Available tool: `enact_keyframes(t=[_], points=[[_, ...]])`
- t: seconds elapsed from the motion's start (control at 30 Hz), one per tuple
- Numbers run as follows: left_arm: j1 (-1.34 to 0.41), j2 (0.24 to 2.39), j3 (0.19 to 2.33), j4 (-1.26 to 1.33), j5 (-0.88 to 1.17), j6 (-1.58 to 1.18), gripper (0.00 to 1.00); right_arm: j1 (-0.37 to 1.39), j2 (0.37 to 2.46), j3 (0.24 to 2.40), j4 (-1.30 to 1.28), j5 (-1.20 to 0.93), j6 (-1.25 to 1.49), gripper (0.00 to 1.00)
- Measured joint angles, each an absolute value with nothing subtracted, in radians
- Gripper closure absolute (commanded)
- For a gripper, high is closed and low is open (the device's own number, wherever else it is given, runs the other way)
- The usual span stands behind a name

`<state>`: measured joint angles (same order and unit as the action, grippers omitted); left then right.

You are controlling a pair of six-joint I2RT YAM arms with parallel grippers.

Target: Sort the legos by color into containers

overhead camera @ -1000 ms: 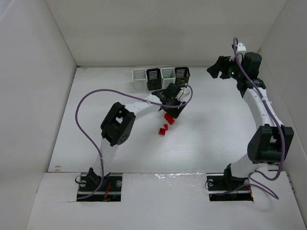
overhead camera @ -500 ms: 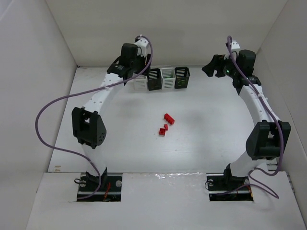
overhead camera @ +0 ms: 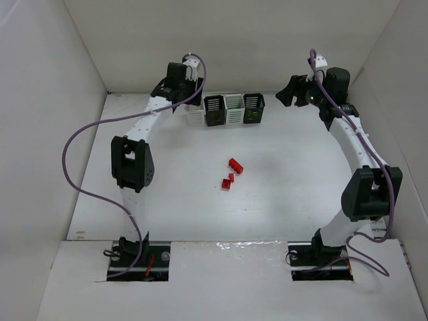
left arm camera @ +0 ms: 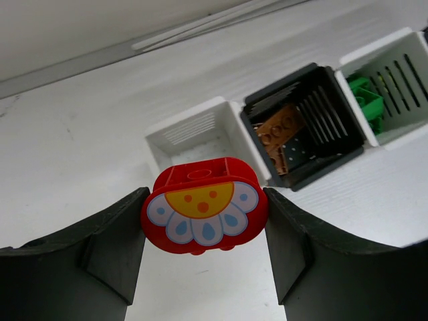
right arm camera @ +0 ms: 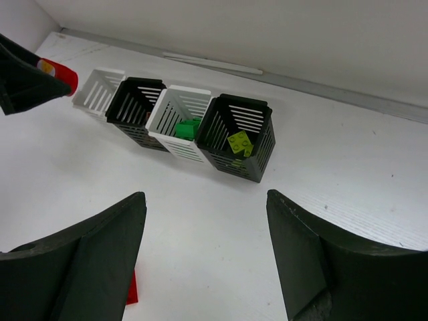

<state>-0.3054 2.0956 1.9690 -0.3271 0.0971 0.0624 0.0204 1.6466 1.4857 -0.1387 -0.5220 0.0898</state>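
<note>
Gripping a red brick (left arm camera: 204, 200) printed with a flower, my left tool (left arm camera: 205, 224) hangs over the near edge of the leftmost white bin (left arm camera: 190, 127). Along the row, the black bin (left arm camera: 328, 114) holds orange bricks (left arm camera: 281, 130), the white bin (left arm camera: 401, 73) holds green bricks (left arm camera: 364, 97), and the last black bin (right arm camera: 251, 117) holds a yellow-green brick (right arm camera: 239, 142). My right tool (right arm camera: 204, 200) stands wide and holds nothing, off to their right. A few loose red bricks (overhead camera: 231, 174) lie mid-bench (overhead camera: 301, 180), well apart from both tools. Plain white walls (overhead camera: 234, 40) enclose everything.
</note>
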Motion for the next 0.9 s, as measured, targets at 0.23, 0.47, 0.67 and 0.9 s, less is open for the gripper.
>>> enact_keyframes(t=[0.23,0.47,0.67,0.9], points=[[-0.267,2.124,2.015,-0.326,0.097,0.063,0.49,0.020,1.665,1.492,-0.136,-0.516,0.089,0.22],[-0.276,2.146,2.031,-0.319,0.098,0.064,0.47,0.020,1.701,1.510,-0.138,-0.512,0.089,0.21],[-0.277,2.191,2.043,-0.319,0.101,0.068,0.43,0.020,1.708,1.526,-0.138,-0.512,0.089,0.21],[-0.277,2.225,2.073,-0.323,0.101,0.078,0.11,0.022,1.711,1.531,-0.138,-0.506,0.089,0.20]])
